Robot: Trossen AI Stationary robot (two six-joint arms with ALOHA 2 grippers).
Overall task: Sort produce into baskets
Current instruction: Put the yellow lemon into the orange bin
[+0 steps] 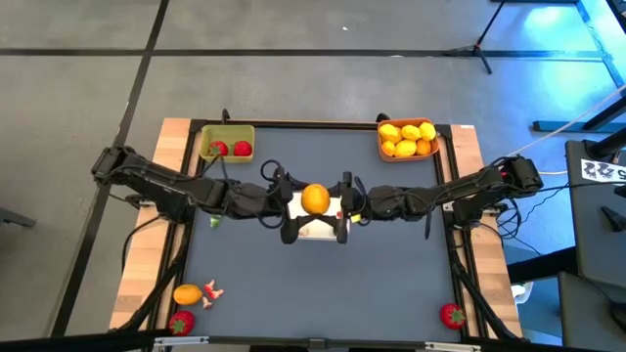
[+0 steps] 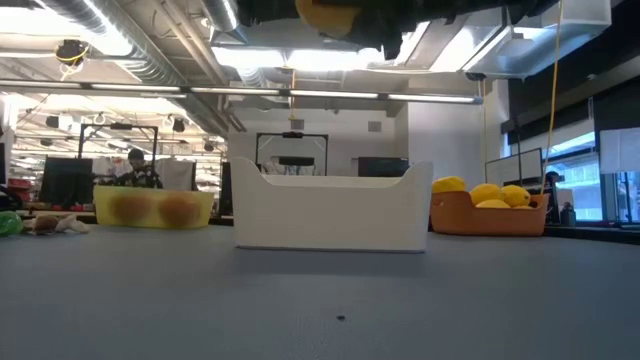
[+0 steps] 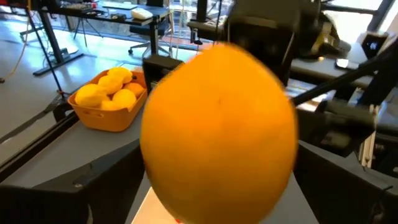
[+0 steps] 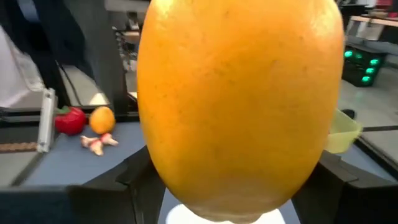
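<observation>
An orange fruit (image 1: 315,198) hangs over the middle of the table, above the white tray (image 1: 319,232). My right gripper (image 1: 338,205) is shut on it from the right. My left gripper (image 1: 291,207) faces it from the left, open, with a finger on either side of the fruit (image 3: 219,134). The yellow-green basket (image 1: 227,145) at the far left holds two red strawberries. The orange basket (image 1: 408,140) at the far right holds several yellow and orange fruits. My right gripper pinches the orange fruit by its two opposite sides (image 4: 157,168) between its two fingers, which reach in level from the table's right. The fruit is lifted clear above the white tray. My left gripper's fingers (image 3: 115,180) flank the fruit; whether they touch it I cannot tell.
At the near left lie an orange fruit (image 1: 187,292), a strawberry (image 1: 181,322) and pink scraps (image 1: 211,290). Another strawberry (image 1: 451,315) sits at the near right. A small green piece (image 1: 215,221) lies under my left arm. In the low view the tray (image 2: 330,210) stands between the baskets.
</observation>
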